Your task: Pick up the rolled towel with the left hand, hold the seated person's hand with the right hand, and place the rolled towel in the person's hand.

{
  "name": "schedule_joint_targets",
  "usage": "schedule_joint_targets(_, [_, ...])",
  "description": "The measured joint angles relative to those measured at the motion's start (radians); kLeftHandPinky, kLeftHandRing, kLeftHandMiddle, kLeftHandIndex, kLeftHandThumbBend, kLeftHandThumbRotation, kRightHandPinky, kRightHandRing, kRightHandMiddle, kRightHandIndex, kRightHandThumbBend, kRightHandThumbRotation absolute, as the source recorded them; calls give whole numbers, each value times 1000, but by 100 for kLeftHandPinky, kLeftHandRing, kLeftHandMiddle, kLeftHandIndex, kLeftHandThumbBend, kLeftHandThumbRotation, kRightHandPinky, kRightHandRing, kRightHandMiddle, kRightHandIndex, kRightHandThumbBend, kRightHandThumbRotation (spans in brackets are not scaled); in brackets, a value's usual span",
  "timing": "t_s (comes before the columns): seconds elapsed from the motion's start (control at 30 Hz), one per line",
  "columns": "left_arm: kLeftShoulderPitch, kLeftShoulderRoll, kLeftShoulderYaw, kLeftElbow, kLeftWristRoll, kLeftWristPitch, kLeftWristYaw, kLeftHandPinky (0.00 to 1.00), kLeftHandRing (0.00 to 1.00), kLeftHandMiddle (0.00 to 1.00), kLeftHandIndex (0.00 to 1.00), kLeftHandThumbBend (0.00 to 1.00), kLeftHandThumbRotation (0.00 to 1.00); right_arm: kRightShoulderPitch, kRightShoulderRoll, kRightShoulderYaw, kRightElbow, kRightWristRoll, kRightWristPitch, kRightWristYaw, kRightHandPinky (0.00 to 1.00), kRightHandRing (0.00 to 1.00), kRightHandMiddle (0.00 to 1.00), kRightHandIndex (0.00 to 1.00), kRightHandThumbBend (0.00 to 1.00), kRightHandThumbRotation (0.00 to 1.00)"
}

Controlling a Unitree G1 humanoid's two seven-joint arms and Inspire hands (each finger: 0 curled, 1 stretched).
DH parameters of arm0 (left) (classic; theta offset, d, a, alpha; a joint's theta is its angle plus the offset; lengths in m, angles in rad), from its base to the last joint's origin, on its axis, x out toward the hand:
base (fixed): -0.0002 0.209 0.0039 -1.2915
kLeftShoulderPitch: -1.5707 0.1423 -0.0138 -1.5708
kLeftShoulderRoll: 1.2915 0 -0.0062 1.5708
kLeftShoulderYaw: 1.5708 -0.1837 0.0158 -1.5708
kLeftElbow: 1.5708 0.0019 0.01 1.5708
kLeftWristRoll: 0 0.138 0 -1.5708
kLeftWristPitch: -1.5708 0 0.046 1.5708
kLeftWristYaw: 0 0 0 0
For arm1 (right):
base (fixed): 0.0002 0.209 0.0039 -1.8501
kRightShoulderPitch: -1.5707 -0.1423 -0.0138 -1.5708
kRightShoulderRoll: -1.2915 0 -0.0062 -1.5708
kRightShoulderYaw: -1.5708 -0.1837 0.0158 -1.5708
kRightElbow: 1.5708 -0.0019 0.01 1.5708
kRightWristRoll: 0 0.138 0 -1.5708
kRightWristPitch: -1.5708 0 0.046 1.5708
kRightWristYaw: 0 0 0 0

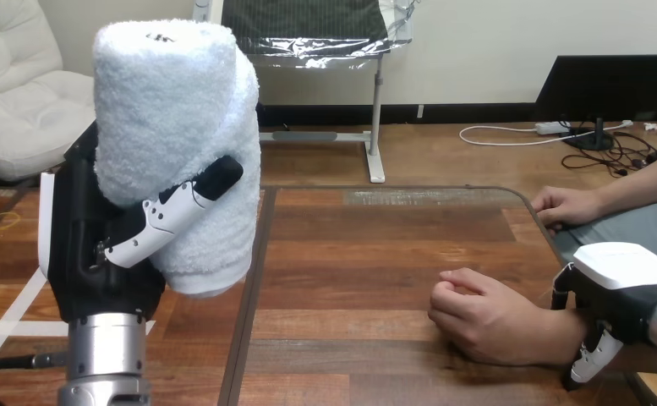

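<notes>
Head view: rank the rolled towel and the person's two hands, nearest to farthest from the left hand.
1. Rolled towel, held in the left hand, left.
2. Person's curled hand on the table, lower right.
3. Person's other hand, far right edge.

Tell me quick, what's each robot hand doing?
Left hand: shut on the rolled towel.
Right hand: over the person's wrist, grip cannot be told.

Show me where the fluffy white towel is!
The rolled white terry towel stands upright at the head view's left, gripped by the left hand.
</notes>
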Motion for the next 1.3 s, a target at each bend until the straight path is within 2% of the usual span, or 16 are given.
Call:
schedule_joint_targets(0.27, [-6,-2,0,1,3,0,2,17,23,31,36,41,0,4,0,-7,1,39,-7,-1,10,17,28,47,92,0])
schedule_joint_targets(0.43, [-19,-2,1,15,2,-2,-1,16,23,30,36,43,0,11,0,-35,1,97,-15,4,10,17,28,47,91,0])
schedule_joint_targets(0.67, [-58,-3,10,81,-1,-29,-19,16,23,30,36,44,0,22,-12,-80,2,187,-28,29,14,22,32,46,90,0])
schedule_joint_targets(0.8, [-79,-7,18,121,-4,-44,-29,16,23,30,36,46,0,27,-27,-94,3,226,-45,31,18,26,35,47,90,0])
schedule_joint_targets(1.07, [-120,-17,37,212,-18,-73,-47,17,24,31,36,46,0,31,-30,-119,2,274,-31,39,24,32,42,49,88,0])
schedule_joint_targets(1.3, [-153,-23,41,290,-27,-89,-63,19,25,32,36,46,0,33,-31,-138,1,314,-18,46,27,34,43,50,89,0])
